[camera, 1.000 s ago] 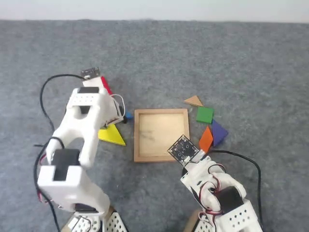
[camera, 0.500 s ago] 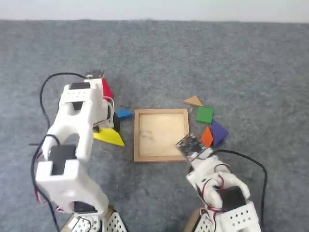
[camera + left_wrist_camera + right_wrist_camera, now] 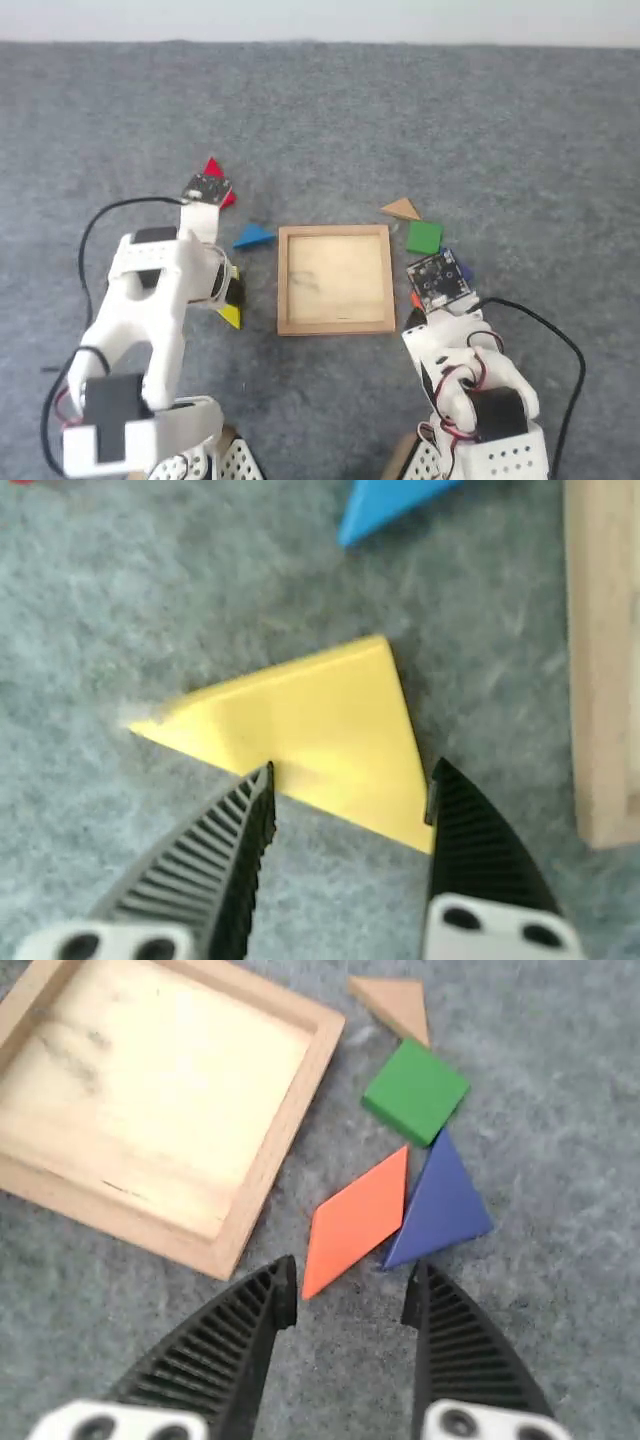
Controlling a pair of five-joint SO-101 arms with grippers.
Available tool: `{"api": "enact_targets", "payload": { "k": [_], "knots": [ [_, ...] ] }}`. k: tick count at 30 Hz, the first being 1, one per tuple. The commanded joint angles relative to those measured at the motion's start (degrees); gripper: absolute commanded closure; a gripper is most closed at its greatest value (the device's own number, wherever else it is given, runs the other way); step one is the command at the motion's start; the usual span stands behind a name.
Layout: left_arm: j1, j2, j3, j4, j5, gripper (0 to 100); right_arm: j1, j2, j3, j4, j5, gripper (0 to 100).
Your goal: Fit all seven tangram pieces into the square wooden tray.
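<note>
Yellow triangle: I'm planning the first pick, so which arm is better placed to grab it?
Left, probably. The left tool, open, hangs directly over the yellow triangle; the right tool is across the tray, by the orange piece.

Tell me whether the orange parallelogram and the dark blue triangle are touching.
Touching. The right wrist view shows the orange parallelogram meeting the dark blue triangle only at a corner, with gaps on either side of that point.
</note>
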Motion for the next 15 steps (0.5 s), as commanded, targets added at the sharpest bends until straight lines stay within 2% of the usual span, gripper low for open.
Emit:
{"api": "enact_targets", "payload": {
  "k": [1,4,8,11,15],
  "knots": [
    [-1.2,-6.2,4.8,-1.8,-8.0,77,0.7,14.8,-9.8,-3.5,-3.8,80.4],
    [-2.8,-8.4,6.7,-1.1,-13.5,77,0.5,29.9,-18.6,-3.5,-6.3,80.4],
    [-5.5,-11.2,8.9,-1.2,-16.3,77,-0.5,49.7,-31.3,-3.5,-9.9,80.4],
    [-9.4,-14.3,10.9,-1.5,-20.0,77,-4.4,61.5,-38.3,-3.5,-10.7,80.4],
    [-18.5,-19.1,13.7,-6.3,-23.3,77,-11.2,70.7,-43.8,-3.6,-10.7,80.4]
  ]
}}
